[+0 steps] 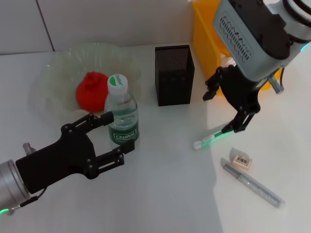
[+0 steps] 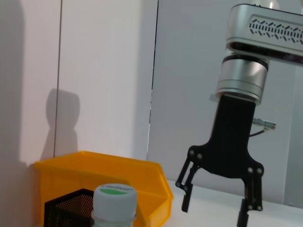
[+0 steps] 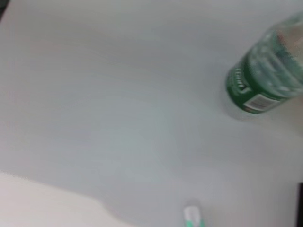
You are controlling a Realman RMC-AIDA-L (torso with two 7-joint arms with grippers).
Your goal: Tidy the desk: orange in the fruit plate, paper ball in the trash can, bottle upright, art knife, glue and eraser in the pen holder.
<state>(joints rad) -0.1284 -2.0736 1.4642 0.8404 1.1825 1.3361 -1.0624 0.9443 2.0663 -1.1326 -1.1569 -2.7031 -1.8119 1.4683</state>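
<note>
White desk (image 1: pixel 165 194), upright bottle (image 1: pixel 122 110), possibly glue (image 1: pixel 210 137)

The bottle (image 1: pixel 122 109), clear with a white cap and green label, stands upright left of centre in the head view, just in front of the pale-green ruffled fruit plate (image 1: pixel 53 73) at upper left, which holds the red-orange orange (image 1: pixel 90 91). The black mesh pen holder (image 1: pixel 174 75) stands at upper centre with the yellow-orange trash can (image 1: pixel 206 29) behind it to the right, while a green-and-white glue stick (image 1: pixel 210 138), the peach-sleeved eraser (image 1: pixel 240 159) and a grey art knife (image 1: pixel 251 183) lie flat at lower right
</note>
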